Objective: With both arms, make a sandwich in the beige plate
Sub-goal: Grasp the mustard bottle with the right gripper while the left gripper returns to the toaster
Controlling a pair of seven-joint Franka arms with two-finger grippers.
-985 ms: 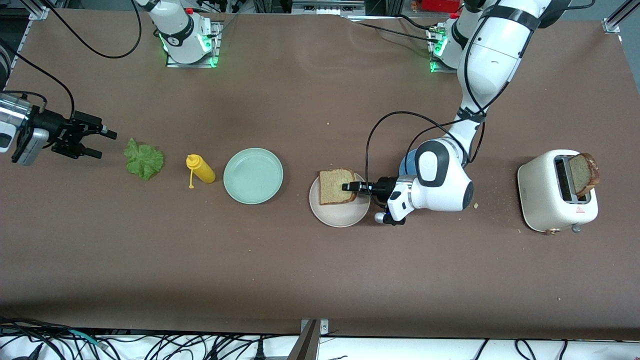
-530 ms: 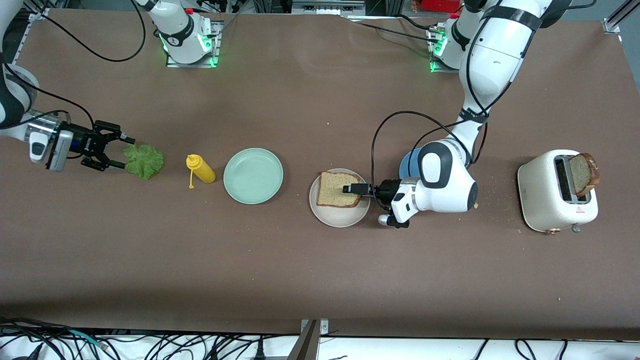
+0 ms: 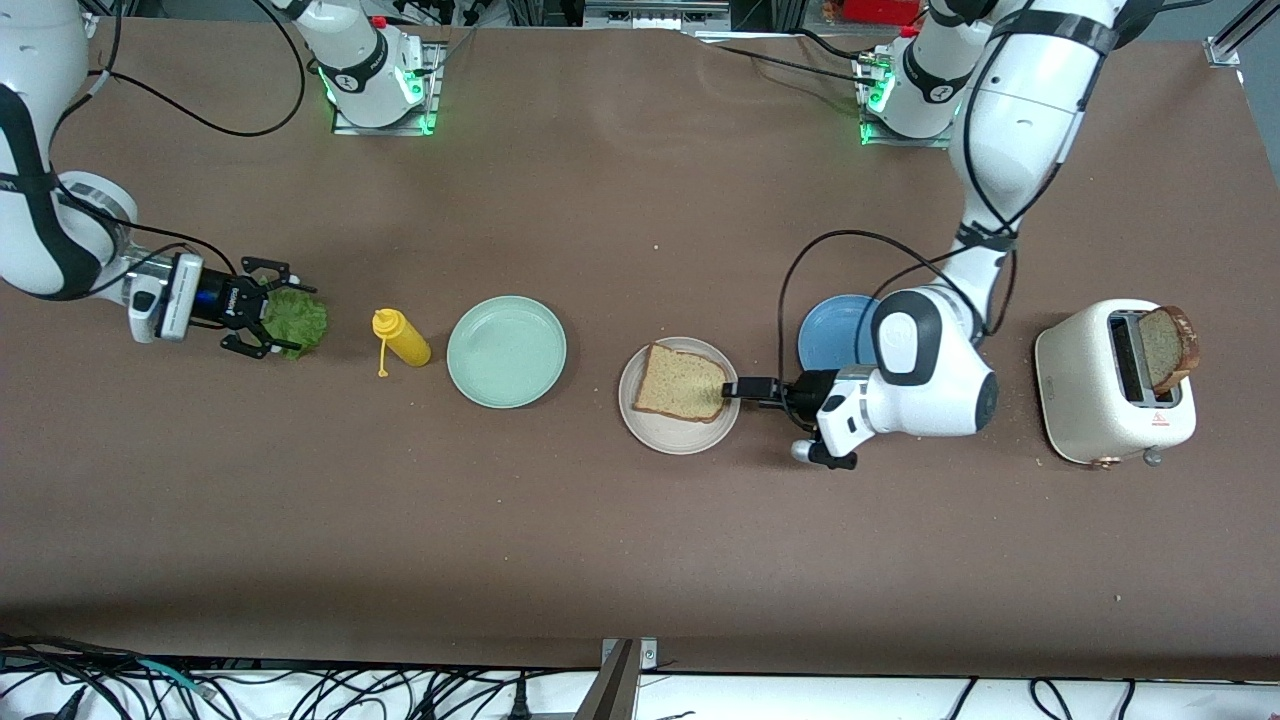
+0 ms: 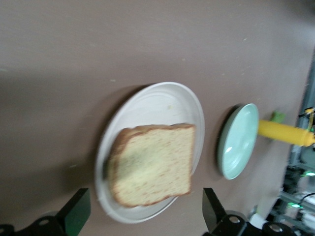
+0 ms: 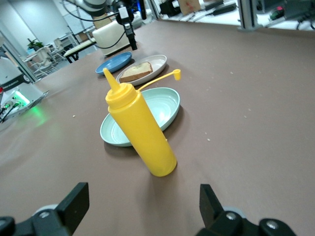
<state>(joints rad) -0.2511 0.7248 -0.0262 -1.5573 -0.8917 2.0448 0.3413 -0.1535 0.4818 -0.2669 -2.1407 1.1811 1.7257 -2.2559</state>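
Observation:
One slice of brown bread (image 3: pixel 682 382) lies flat on the beige plate (image 3: pixel 672 438), also seen in the left wrist view as bread (image 4: pixel 152 164) on the plate (image 4: pixel 152 101). My left gripper (image 3: pixel 745 388) stands open just off the plate's rim, toward the left arm's end, touching nothing; its fingers (image 4: pixel 76 211) frame the slice from outside. My right gripper (image 3: pixel 285 318) is open, well above the green lettuce leaf (image 3: pixel 308 325), its fingers pointing toward the yellow bottle. A second slice (image 3: pixel 1168 348) sticks out of the toaster (image 3: pixel 1100 390).
A yellow squeeze bottle (image 3: pixel 402 338) and a mint-green plate (image 3: pixel 506 351) stand between the lettuce and the beige plate. A blue plate (image 3: pixel 838 328) lies by the left arm's wrist. In the right wrist view the bottle (image 5: pixel 140 130) stands close ahead of the gripper (image 5: pixel 142 206).
My left gripper has opened, let go of the bread and drawn back off the plate; the slice now lies flat. My right gripper has travelled across to the lettuce.

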